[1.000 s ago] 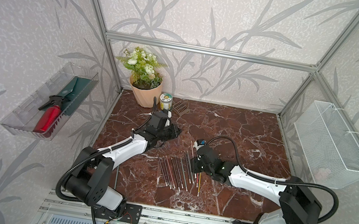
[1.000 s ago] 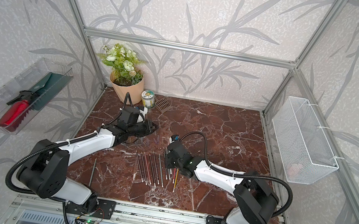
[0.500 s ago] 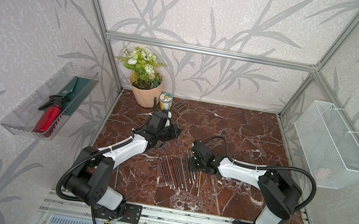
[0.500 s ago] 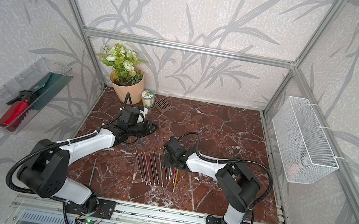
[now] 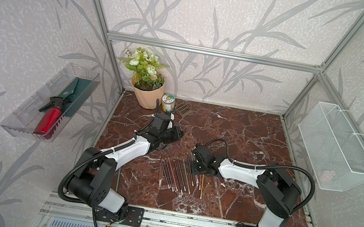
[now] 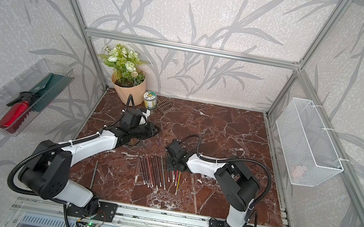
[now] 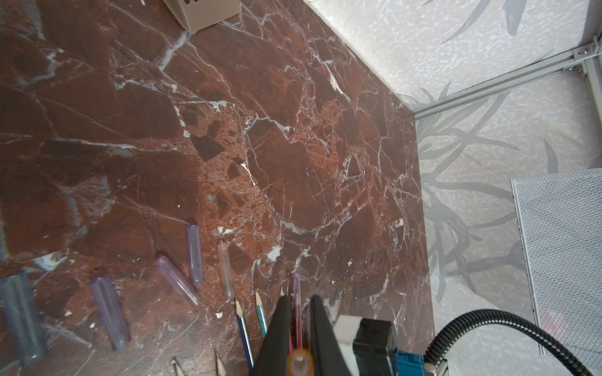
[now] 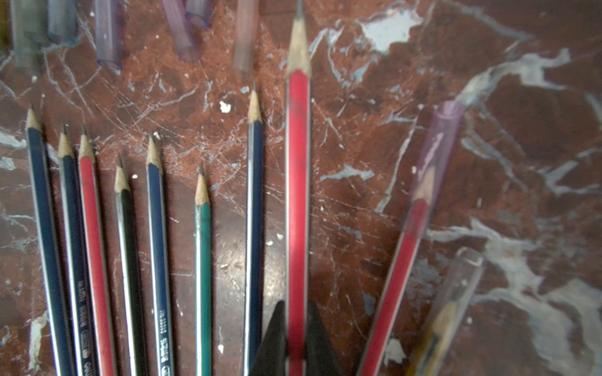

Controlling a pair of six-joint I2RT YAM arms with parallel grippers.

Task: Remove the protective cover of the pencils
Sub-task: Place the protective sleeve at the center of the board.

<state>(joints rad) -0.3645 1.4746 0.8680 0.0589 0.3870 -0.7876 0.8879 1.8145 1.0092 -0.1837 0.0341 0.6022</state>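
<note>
Several pencils [image 5: 178,176] [image 6: 156,172] lie side by side on the marble floor, bare sharpened tips pointing to the far side. My right gripper [image 5: 196,171] [image 8: 298,306] points down at the row's right end, shut on a bare red pencil [image 8: 298,162]. Right of it, a red pencil wears a purple protective cover [image 8: 438,153], and a yellow pencil [image 8: 436,328] a clear one. My left gripper [image 5: 178,134] [image 7: 298,301] is shut on an orange see-through cover [image 7: 299,363]. Several loose covers [image 7: 194,254] lie on the floor nearby.
One stray pencil [image 5: 118,181] lies by the left arm's base. A flower pot [image 5: 146,93], a small jar [image 5: 167,103] and a brown grille piece [image 5: 183,109] stand at the back left. A wire basket [image 5: 335,147] and a clear tray [image 5: 24,122] hang on the side walls.
My right arm drew its elbow in and carried the gripper a little to the left and farther back along the row. The left arm has not moved.
</note>
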